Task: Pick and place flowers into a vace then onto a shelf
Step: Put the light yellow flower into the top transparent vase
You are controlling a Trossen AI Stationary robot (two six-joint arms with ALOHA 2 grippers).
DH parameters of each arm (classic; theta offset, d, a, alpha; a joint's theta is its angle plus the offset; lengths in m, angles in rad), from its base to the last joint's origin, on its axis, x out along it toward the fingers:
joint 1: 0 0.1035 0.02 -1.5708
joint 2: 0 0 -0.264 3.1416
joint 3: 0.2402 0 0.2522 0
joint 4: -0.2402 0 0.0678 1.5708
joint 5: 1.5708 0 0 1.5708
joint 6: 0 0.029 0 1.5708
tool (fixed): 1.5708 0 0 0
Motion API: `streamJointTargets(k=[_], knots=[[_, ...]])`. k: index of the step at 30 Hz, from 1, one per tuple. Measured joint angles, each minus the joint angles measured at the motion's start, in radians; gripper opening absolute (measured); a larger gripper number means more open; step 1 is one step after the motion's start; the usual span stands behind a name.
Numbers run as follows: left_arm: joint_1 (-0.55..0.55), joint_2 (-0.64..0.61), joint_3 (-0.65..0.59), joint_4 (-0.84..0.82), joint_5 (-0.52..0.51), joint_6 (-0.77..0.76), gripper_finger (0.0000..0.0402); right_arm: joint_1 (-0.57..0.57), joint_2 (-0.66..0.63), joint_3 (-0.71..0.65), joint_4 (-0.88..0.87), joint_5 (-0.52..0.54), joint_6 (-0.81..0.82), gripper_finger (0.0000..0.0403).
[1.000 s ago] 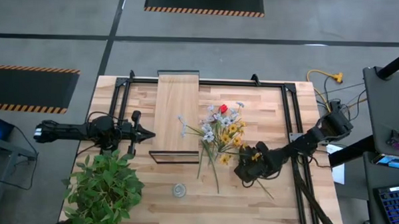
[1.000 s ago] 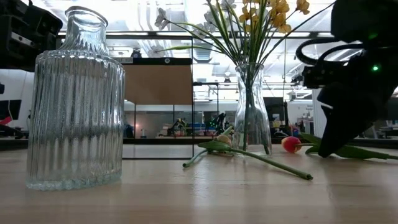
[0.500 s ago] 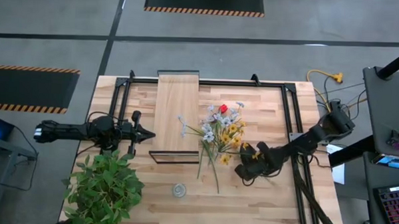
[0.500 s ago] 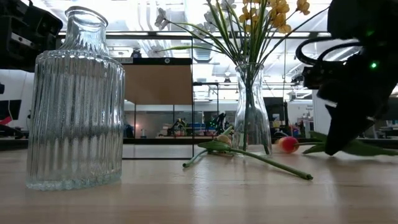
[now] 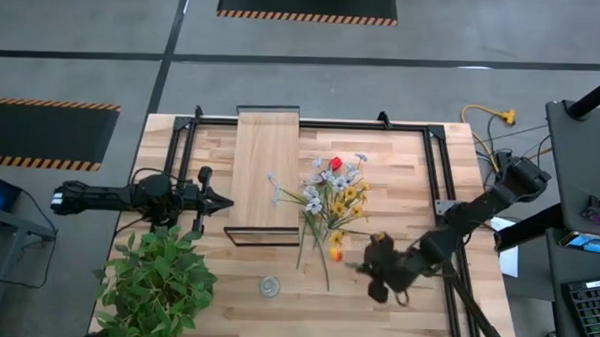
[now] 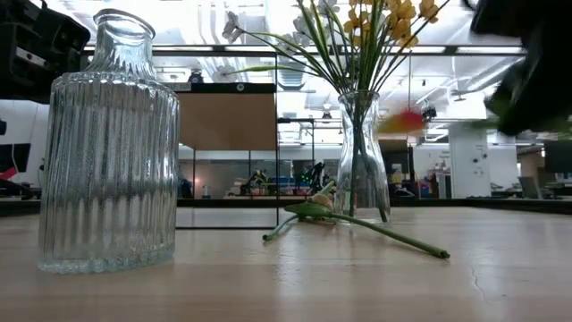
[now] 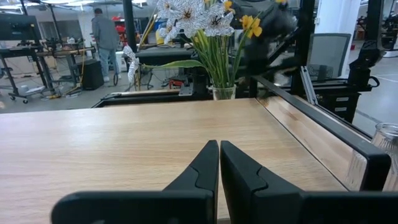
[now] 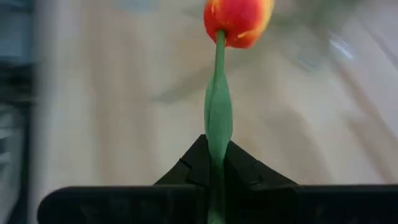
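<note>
My right gripper [image 5: 365, 264] [image 8: 214, 154] is shut on a red-and-yellow tulip [image 8: 239, 21], raised above the table near the right of the clear vase [image 6: 362, 170]. The vase holds a bunch of yellow and pale flowers [image 5: 331, 195]. In the low view the tulip's bloom [image 6: 402, 121] shows blurred beside the vase's neck. A loose green stem [image 6: 366, 225] lies flat on the table in front of the vase. The shelf [image 5: 265, 162] stands left of the vase. My left gripper [image 5: 219, 201] [image 7: 219, 152] is shut and waits at the table's left. My right gripper pinches the tulip's green stem [image 8: 217, 134] between its two fingers, some way below the bloom. The fingers come from the table's right and point left, and the stem runs on past them along their length. The tulip is lifted clear of the table, bloom foremost.
A ribbed glass bottle [image 5: 269, 286] [image 6: 107, 152] stands near the front edge. A bushy green plant [image 5: 156, 284] fills the near left corner. A small yellow bloom [image 5: 379, 236] leans out of the vase by my right gripper. Black frame rails [image 5: 432, 173] run along the table's sides.
My right gripper has shut on the tulip's stem and risen with it, shifting toward the table's near edge. The tulip, which lay on the table right of the vase, is now lifted clear, its bloom up beside the vase's neck.
</note>
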Motion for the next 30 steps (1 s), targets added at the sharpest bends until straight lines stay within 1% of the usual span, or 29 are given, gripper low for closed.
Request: streamJointTargets(k=[3,6,8,10,15,20,24,27,30], knots=[[0.0,0.0,0.0,0.0,0.0,0.0,0.0,0.031,-0.002,0.001,0.155,0.001,-0.124,0.0012],[0.0,0.0,0.0,0.0,0.0,0.0,0.0,0.04,-0.002,0.002,0.222,0.01,-0.209,0.0012],[0.0,0.0,0.0,0.0,0.0,0.0,0.0,0.04,-0.001,0.002,0.278,0.045,-0.278,0.0012],[0.0,0.0,0.0,0.0,0.0,0.0,0.0,0.039,0.004,0.002,0.375,0.085,-0.377,0.0012],[0.0,0.0,0.0,0.0,0.0,0.0,0.0,0.029,0.054,0.002,0.735,0.168,-0.688,0.0012],[0.0,0.0,0.0,0.0,0.0,0.0,0.0,0.026,0.134,0.002,1.071,0.243,-0.907,0.0012],[0.0,0.0,0.0,0.0,0.0,0.0,0.0,0.015,0.202,0.003,1.303,0.268,-1.072,0.0013],[0.0,0.0,0.0,0.0,0.0,0.0,0.0,0.001,0.249,0.025,1.414,0.268,-1.18,0.0013],[0.0,0.0,0.0,0.0,0.0,0.0,0.0,-0.018,0.285,0.079,1.436,0.268,-1.273,0.0013]])
